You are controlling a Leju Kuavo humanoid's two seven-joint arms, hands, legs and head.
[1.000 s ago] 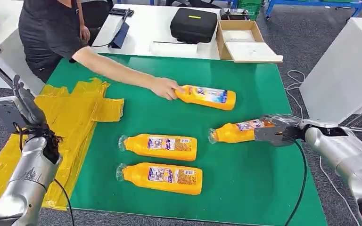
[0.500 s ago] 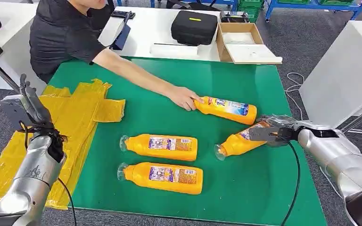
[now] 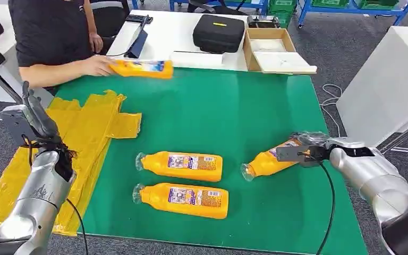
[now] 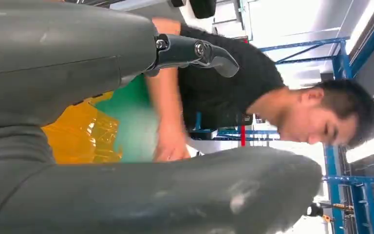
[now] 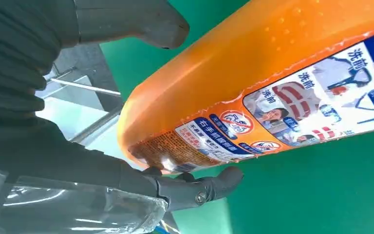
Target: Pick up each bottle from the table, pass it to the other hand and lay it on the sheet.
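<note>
My right hand [image 3: 309, 151] is open around the base end of an orange bottle [image 3: 268, 161] at the right of the green table [image 3: 218, 106]; its clear cap points toward the table's middle. In the right wrist view the thumb and fingers [image 5: 195, 187] are spread open on either side of the bottle [image 5: 272, 83]. Two more orange bottles [image 3: 183, 165] [image 3: 186, 200] lie side by side near the front. The crumpled yellow sheet [image 3: 85, 133] covers the table's left side. My left hand [image 3: 29, 119] is raised above the sheet, fingers [image 4: 195, 51] apart and holding nothing.
A person at the far left holds another orange bottle [image 3: 141, 68] above the table's back edge. Behind on a white table are a black case [image 3: 219, 26] and a cardboard box [image 3: 276, 48]. A black cable [image 3: 332, 196] hangs from my right arm.
The person picked up the bottle from the table's middle right and carried it to the far left. The cap end of the bottle at my right hand swung toward me. My left hand stayed raised.
</note>
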